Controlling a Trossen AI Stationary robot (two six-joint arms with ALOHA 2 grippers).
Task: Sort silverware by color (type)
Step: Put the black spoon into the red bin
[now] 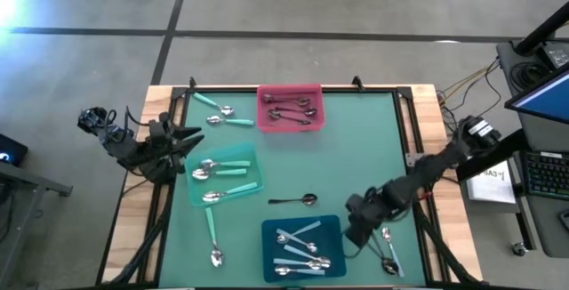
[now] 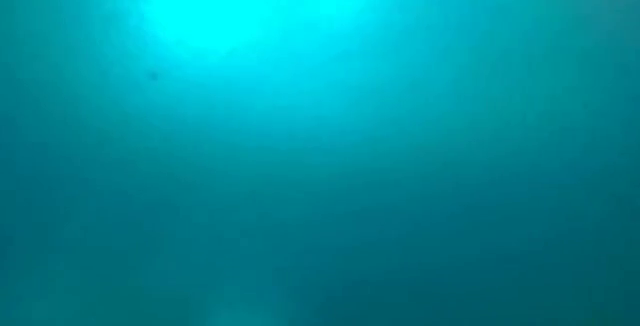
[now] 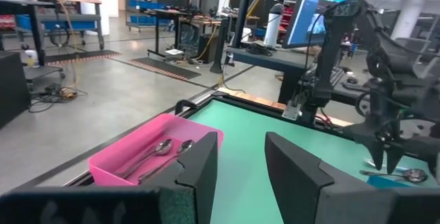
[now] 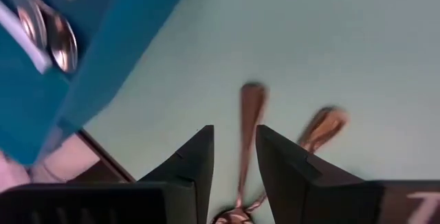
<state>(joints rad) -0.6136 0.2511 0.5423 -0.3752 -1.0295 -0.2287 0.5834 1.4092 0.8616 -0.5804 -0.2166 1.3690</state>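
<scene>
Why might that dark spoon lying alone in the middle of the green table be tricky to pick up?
The dark spoon lies flat on the smooth mat, so fingers probably struggle to get under it. Its thin shiny handle looks slippery and might twist in a grip. It seems stiff metal, so it likely won't bend.

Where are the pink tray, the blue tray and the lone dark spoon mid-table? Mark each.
pink tray (image 1: pixel 316 90): high view, right rim.
blue tray (image 1: pixel 331 226): high view, bare corner of its floor.
lone dark spoon (image 1: pixel 308 199): high view, its bowl.

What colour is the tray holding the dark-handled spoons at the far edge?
Pink. The tray shows best in the high view, with the dark-handled spoons inside.
</scene>
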